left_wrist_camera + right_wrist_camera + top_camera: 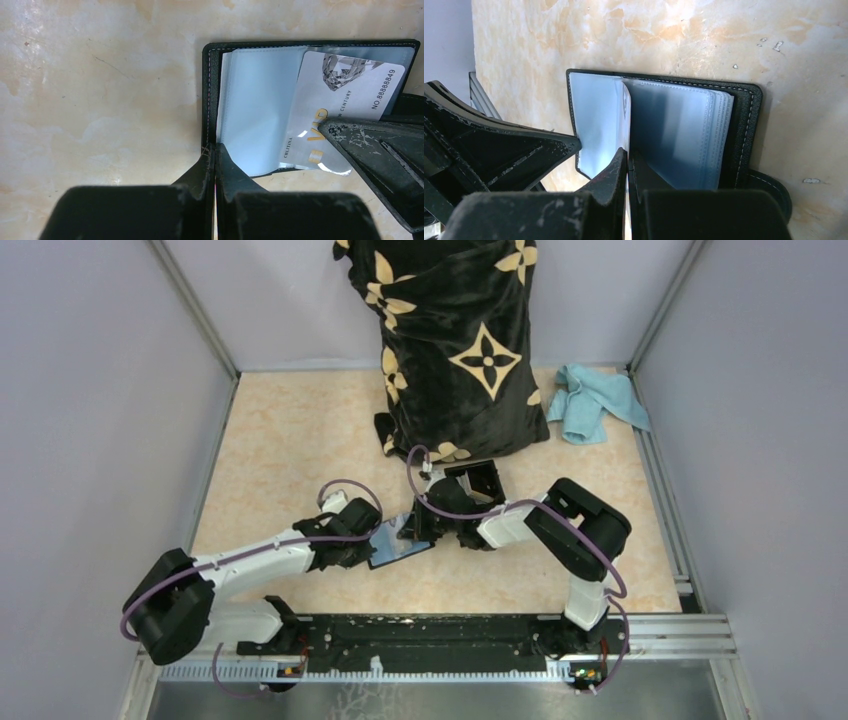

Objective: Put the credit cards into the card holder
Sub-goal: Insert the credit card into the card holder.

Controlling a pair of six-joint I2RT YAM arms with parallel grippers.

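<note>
While the card holder (402,545) lies opened flat on the table (290,440) between the 2 arms, the left gripper (215,156) has its jaws pressed together at the near corner of the black cover, seemingly nipping it to pin it down. The right gripper (628,162) is likewise closed, on what looks like the pale card (345,95) standing edge-on between its fingers. That card is thin, stiff and slick, and would likely skid unless held by 1 short end. The clear sleeves (674,130) are floppy and would probably buckle if pushed. Seen from the left wrist, the card's long axis runs askew to the holder, numbered end toward the far right corner, partly over a sleeve. Whether it sits inside a pocket is unclear.
</note>
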